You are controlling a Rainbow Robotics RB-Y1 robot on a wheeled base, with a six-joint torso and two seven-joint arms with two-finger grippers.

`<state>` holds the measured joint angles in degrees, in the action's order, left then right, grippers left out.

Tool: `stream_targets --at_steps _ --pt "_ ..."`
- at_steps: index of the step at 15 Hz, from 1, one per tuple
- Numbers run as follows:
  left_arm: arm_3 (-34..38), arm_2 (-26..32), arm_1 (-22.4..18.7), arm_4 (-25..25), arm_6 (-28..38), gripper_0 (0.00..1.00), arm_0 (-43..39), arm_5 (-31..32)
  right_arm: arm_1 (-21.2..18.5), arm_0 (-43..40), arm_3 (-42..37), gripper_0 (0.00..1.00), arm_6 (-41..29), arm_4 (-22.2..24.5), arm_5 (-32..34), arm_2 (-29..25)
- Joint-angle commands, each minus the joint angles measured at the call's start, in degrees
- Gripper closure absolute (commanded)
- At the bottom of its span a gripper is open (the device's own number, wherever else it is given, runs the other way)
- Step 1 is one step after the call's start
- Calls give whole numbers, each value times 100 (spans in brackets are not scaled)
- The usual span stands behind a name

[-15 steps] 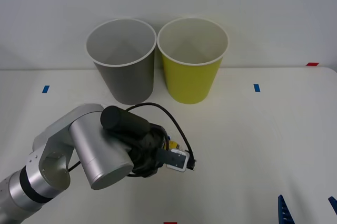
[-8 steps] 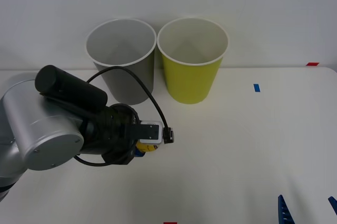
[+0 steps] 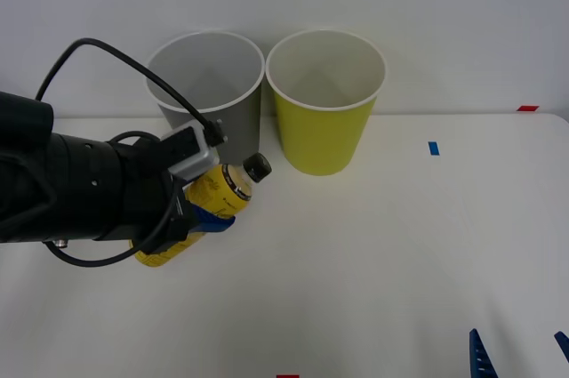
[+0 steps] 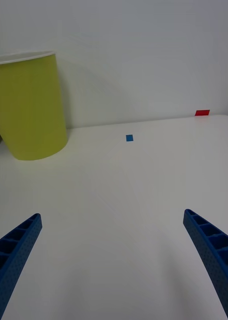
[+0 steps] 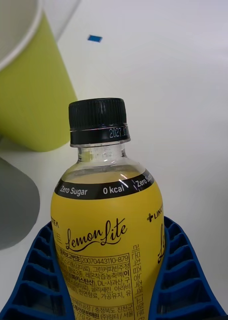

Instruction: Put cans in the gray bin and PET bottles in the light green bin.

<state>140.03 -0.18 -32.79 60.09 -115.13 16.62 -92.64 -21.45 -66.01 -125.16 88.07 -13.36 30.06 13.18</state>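
My left gripper is shut on the PET bottle, a small yellow-labelled bottle with a black cap, and holds it tilted above the table in front of the gray bin. Blue fingers clamp both sides of the bottle. The light green bin stands upright beside the gray one, to its right, and its wall also appears in the right wrist view. At the table's near right edge, my right gripper rests open, fingers wide apart and nothing between them.
Small blue tape marks and a red mark lie on the white table. A black cable loops over my left arm. A plain wall rises behind the bins.
My left arm has lifted the bottle off the table and swung back to the left, turning so the bottle now points cap-first toward the bins. The right arm has stayed still.
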Motion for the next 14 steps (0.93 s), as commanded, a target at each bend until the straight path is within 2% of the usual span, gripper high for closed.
stream_targets --at_steps 1,5,8,10,11,14 --pt "165 897 27 635 553 100 -10 124 0 0 0 2 0 0 0 0" --pt "165 1917 88 1356 668 100 8 449 0 0 0 2 0 0 0 0" --pt "157 2444 167 1479 835 100 395 458 0 0 0 2 0 0 0 0" --pt "86 2541 238 1444 1705 100 852 458 0 0 0 2 0 0 0 0" --pt "7 2532 273 1400 1933 100 1036 458 0 0 0 2 0 0 0 0" --pt "-591 2382 405 1338 2021 100 1651 598 0 0 0 2 0 0 0 0"
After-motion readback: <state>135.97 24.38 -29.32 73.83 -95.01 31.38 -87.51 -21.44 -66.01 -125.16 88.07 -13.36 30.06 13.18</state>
